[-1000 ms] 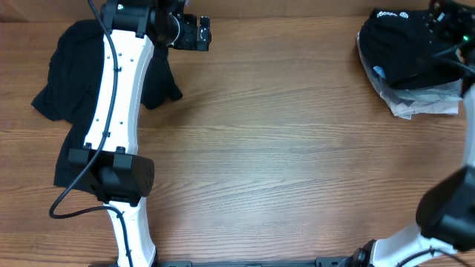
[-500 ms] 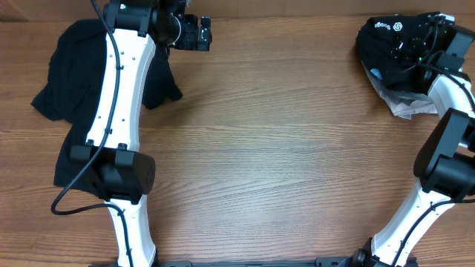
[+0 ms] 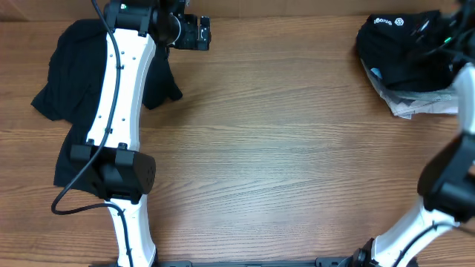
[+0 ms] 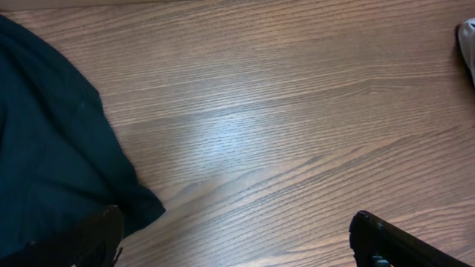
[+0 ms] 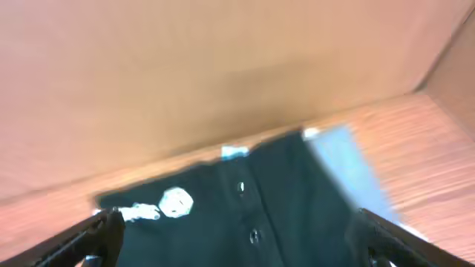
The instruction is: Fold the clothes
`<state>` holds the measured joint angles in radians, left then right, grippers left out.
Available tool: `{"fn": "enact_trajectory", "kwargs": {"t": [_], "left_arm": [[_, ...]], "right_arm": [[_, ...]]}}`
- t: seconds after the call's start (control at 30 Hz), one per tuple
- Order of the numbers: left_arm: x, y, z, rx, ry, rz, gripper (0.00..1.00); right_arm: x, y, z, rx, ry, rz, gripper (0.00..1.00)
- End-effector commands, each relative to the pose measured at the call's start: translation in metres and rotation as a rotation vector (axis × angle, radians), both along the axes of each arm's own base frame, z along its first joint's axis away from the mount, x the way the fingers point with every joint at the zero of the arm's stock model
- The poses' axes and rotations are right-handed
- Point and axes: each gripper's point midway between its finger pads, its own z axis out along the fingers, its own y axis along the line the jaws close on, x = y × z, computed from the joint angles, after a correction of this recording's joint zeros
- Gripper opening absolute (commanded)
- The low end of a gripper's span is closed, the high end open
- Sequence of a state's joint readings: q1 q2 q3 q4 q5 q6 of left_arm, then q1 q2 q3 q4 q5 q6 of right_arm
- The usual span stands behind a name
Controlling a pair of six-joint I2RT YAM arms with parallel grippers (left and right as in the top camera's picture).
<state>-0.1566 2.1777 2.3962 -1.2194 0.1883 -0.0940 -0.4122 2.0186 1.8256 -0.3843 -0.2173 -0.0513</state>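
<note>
Overhead, we see the brown wood-grain surface point(image 3: 282, 163). Nearest us, the white left arm point(image 3: 119, 96) reaches from the front edge across a large limp black shirt point(image 3: 70, 67), which lies spread and rumpled on the left side, well apart from everything on the right. At the arm's far end the left end effector point(image 3: 202, 33) hangs just past the shirt's right edge, over bare wood. Its wrist camera shows it released: two dark fingers point(image 4: 96, 237) sit at the bottom corners, spread wide with nothing between them, and a corner of the shirt lies just beside the left one.

Farther back, in the far right corner, a second black shirt point(image 3: 404, 48) lies folded, with small white printing point(image 3: 390, 21), on top of a pile of pale folded clothing point(image 3: 423, 104). The right arm point(image 3: 466, 89) is a blur beside it.

From the right wrist, itself blurred, we see the right end effector point(image 5: 237, 222) released, its tips wide apart above that folded shirt. A round white emblem point(image 5: 176, 200) and small buttons point(image 5: 254, 236) show on the black cloth, with light-blue fabric point(image 5: 345, 167) just beside it.
</note>
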Motion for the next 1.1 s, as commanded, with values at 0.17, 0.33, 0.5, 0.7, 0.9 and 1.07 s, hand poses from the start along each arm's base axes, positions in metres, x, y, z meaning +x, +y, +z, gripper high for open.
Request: {"fn": "enact_trajectory", "kwargs": {"t": [0.17,0.33,0.5,0.7,0.9,1.07], "left_arm": [[0.003,0.001,-0.002,0.024,-0.009,-0.016,1.00],[0.003,0.001,-0.002,0.024,-0.009,-0.016,1.00],[0.003,0.001,-0.002,0.024,-0.009,-0.016,1.00],[0.003,0.001,-0.002,0.024,-0.008,-0.016,1.00],[0.003,0.001,-0.002,0.024,-0.008,-0.016,1.00],[0.003,0.001,-0.002,0.024,-0.008,-0.016,1.00]], "right_arm": [[-0.108,0.073,0.220,-0.105,-0.275,0.065,1.00],[-0.151,0.123,0.236,-0.051,-0.260,0.196,1.00],[-0.181,0.168,0.233,0.040,-0.217,0.354,1.00],[-0.200,0.184,0.201,0.149,-0.075,0.399,1.00],[-0.213,0.183,0.175,0.194,0.047,0.359,1.00],[-0.213,0.179,0.172,0.183,0.060,0.333,1.00]]}}
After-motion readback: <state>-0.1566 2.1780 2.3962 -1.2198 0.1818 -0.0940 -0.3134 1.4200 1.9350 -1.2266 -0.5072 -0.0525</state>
